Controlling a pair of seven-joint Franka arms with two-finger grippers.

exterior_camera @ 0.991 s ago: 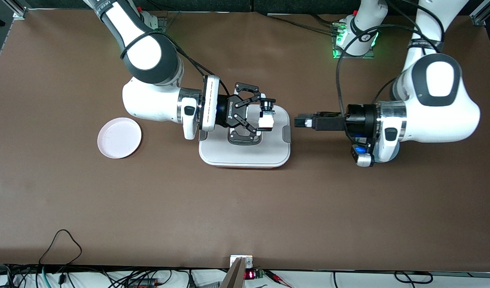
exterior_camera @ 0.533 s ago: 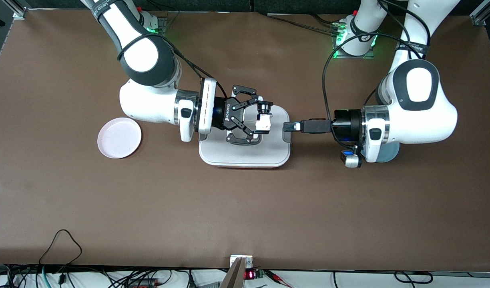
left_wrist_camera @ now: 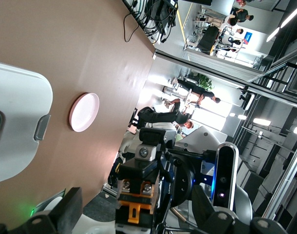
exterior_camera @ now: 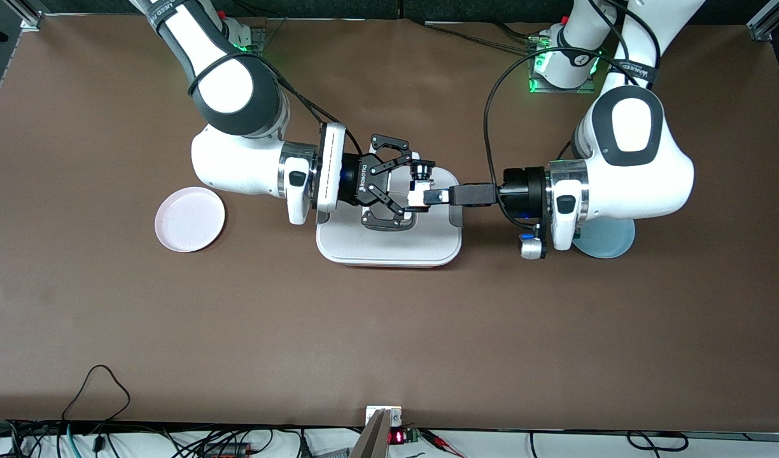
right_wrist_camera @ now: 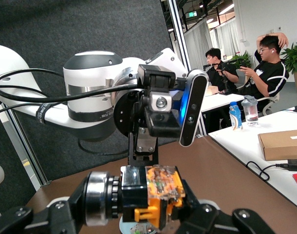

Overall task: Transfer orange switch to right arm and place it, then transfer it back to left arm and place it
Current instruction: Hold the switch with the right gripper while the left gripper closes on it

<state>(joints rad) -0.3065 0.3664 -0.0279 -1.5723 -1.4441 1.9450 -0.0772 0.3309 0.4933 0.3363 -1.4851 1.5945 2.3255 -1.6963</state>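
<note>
Brown matting covers the whole table (exterior_camera: 389, 331), cables trailing along the edge nearest the front camera.

Item, orange switch (exterior_camera: 420, 186): small black body with orange fittings and a round knurled end, held up in the air over the box, toward the end of the lid that faces the left arm. The right wrist view shows its orange part up close (right_wrist_camera: 158, 194); the left wrist view shows it end-on (left_wrist_camera: 138, 195).

Item, right gripper (exterior_camera: 410, 184): fingers partly closed and clamped on the switch, wrist lying level over the lid.

Item, left gripper (exterior_camera: 435, 196): reaching in level from the left arm's end, fingers spread wide with a black finger (left_wrist_camera: 65, 214) on either side of the switch (whether the tips already touch it I can't quite make out from here). It has hold of nothing.

Item, box (exterior_camera: 389, 245): white, rounded, lidded, grey side latches, standing mid-table directly under both grippers.

Item, pink plate (exterior_camera: 189, 219): on the table toward the right arm's end, well apart from the box.

Item, pale blue plate (exterior_camera: 609, 240): toward the left arm's end, mostly covered by the left arm's wrist above it.
</note>
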